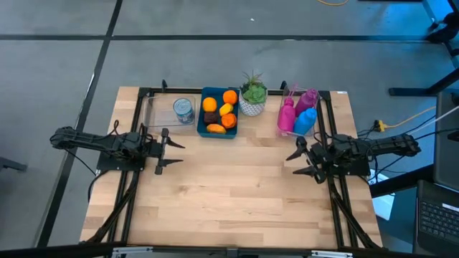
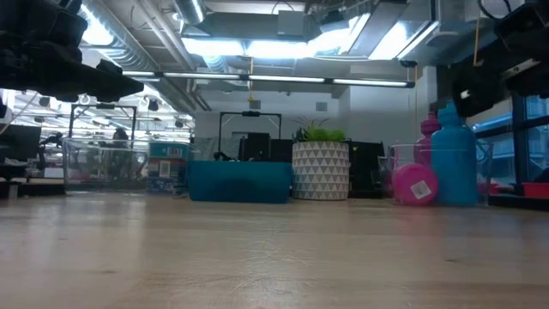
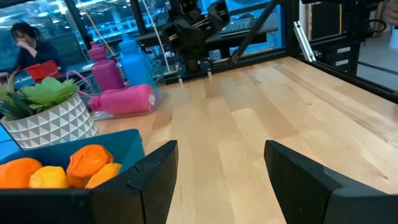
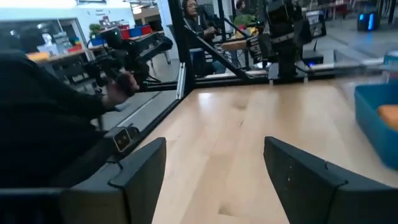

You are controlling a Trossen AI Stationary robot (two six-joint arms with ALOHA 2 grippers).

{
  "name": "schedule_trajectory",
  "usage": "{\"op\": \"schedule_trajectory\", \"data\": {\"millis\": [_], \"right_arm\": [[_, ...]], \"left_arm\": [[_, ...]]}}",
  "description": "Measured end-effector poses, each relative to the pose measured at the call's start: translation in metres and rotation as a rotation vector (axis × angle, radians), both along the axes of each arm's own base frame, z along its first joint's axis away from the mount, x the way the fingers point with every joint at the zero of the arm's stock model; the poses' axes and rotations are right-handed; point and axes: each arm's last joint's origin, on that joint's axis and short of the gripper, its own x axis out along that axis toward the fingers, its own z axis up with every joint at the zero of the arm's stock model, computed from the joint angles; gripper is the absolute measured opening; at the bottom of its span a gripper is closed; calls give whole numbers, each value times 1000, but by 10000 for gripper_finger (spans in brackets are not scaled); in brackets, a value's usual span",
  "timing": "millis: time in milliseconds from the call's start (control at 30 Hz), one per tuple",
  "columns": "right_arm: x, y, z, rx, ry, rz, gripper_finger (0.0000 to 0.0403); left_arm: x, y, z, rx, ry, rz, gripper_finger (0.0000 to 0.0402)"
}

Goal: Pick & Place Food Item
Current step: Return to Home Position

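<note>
You find the tuna can stack [image 1: 183, 110] in the left transparent bin [image 1: 154, 107] at the far edge of the wooden table [image 1: 237, 193], in line with the blue tray [image 1: 201, 118] of oranges [image 1: 229, 97], the potted plant [image 1: 252, 94] and the right bin [image 1: 287, 89] of bottles [image 1: 305, 120]. Bare wood separates this row from the left gripper [image 1: 172, 152] and right gripper [image 1: 296, 161], which hover at opposite sides with fingers spread wide, holding nothing. From above you see only the top can, and in the low view the labels show through the bin wall but are too small to read.

No readable text, tuna can [image 1: 183, 110] label illegible (bottle [image 2: 414, 183] sticker too)
</note>
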Motion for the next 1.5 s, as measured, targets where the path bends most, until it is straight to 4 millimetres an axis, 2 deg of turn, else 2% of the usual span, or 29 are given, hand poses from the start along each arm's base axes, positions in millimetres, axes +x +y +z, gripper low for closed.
{"op": "schedule_trajectory", "data": {"millis": [167,1500], "right_arm": [[0,0,0,-50,-20,1,269],[0,0,0,-50,-19,1,269]], "left_arm": [[0,0,1,0,-4,3,231],[0,0,1,-1,-4,2,231]]}}
